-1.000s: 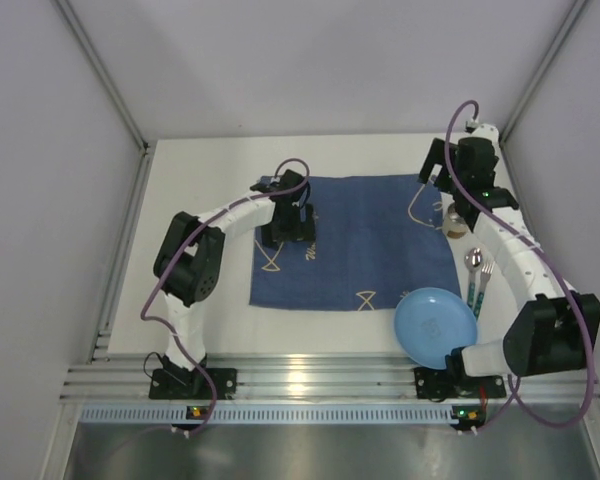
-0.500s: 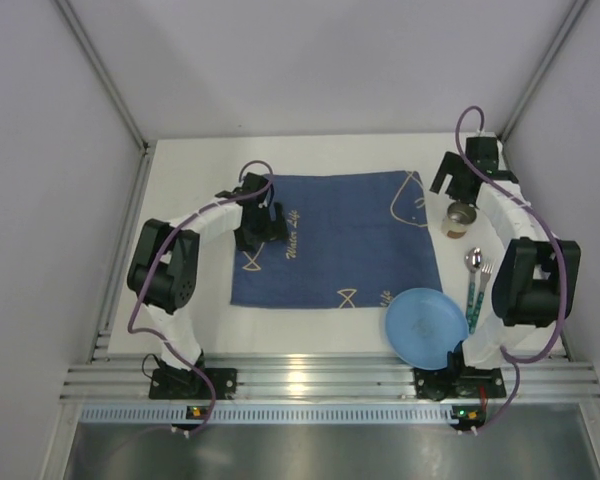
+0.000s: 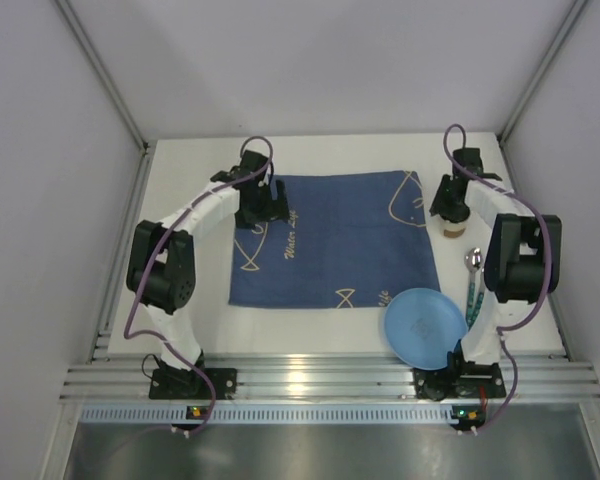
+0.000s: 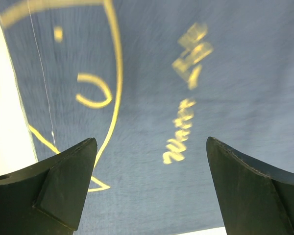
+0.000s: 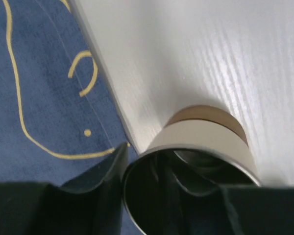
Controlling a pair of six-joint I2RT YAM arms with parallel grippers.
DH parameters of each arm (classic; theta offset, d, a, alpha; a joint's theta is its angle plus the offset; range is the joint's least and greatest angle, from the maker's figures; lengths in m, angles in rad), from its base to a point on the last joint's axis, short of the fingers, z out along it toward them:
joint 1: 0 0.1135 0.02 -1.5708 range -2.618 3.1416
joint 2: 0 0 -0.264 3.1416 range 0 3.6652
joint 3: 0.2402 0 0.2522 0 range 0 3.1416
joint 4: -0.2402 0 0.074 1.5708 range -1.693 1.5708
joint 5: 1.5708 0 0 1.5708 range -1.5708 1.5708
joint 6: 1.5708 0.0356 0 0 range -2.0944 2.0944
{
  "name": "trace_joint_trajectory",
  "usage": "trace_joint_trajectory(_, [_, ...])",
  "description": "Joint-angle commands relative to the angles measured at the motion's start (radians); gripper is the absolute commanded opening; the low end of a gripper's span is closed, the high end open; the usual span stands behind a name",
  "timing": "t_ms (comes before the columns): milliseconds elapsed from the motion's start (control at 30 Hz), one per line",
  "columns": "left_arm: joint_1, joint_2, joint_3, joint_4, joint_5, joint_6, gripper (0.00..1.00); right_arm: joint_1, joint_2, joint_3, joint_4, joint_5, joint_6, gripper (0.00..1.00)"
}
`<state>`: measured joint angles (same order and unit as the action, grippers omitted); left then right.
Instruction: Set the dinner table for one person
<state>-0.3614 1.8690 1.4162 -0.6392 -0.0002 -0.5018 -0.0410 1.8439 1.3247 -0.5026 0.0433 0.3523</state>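
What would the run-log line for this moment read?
left fingers open, hovering over dark blue fish-patterned cloth mat | right fingers astride shiny metal cup on matte white tabletop, grip unclear

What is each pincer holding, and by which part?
Left pincer: nothing. Right pincer straddles the rim of the metal cup; whether it grips cannot be told.

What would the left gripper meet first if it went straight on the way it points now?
The dark blue cloth mat, near its yellow "Water" lettering. The wrist view shows nothing between the open left gripper and the cloth; how far off it lies is unclear.
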Motion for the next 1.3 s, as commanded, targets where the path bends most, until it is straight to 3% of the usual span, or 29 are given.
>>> trace_joint_trajectory(0, [0.004, -0.045, 0.122, -0.059, -0.021, 0.028, 0.99, 0.006, 0.034, 0.062, -0.022, -0.063, -0.001, 0.25])
trace_joint_trajectory(67, [0.004, -0.048, 0.171, -0.073, -0.018, 0.029, 0.99, 0.009, 0.048, 0.085, -0.043, -0.054, -0.009, 0.0])
trace_joint_trajectory(267, [0.004, -0.068, 0.221, -0.093, -0.006, 0.026, 0.98, 0.102, 0.052, 0.232, -0.16, 0.124, -0.085, 0.0])
trace_joint_trajectory(500, [0.004, -0.07, 0.202, -0.086, -0.004, 0.013, 0.98, 0.217, 0.106, 0.418, -0.2, 0.093, -0.072, 0.0])
trace_joint_trajectory(700, [-0.007, -0.074, 0.201, -0.089, 0.062, 0.022, 0.99, 0.286, 0.305, 0.652, -0.273, 0.125, -0.075, 0.0])
trace_joint_trajectory(933, [-0.074, -0.105, 0.144, -0.102, 0.052, 0.017, 0.99, 0.291, 0.413, 0.688, -0.287, 0.138, -0.067, 0.05])
trace_joint_trajectory(1033, [-0.097, -0.116, 0.112, -0.09, 0.057, -0.004, 0.98, 0.29, 0.425, 0.685, -0.287, 0.121, -0.067, 0.23])
trace_joint_trajectory(1067, [-0.109, -0.114, 0.109, -0.089, 0.058, -0.007, 0.99, 0.29, 0.422, 0.682, -0.287, 0.118, -0.067, 0.39])
trace_joint_trajectory(1133, [-0.123, -0.108, 0.115, -0.088, 0.058, -0.009, 0.98, 0.291, 0.408, 0.679, -0.286, 0.116, -0.069, 0.53])
trace_joint_trajectory(1267, [-0.206, -0.054, 0.18, -0.094, 0.107, 0.048, 0.98, 0.291, 0.345, 0.677, -0.286, 0.124, -0.073, 0.9])
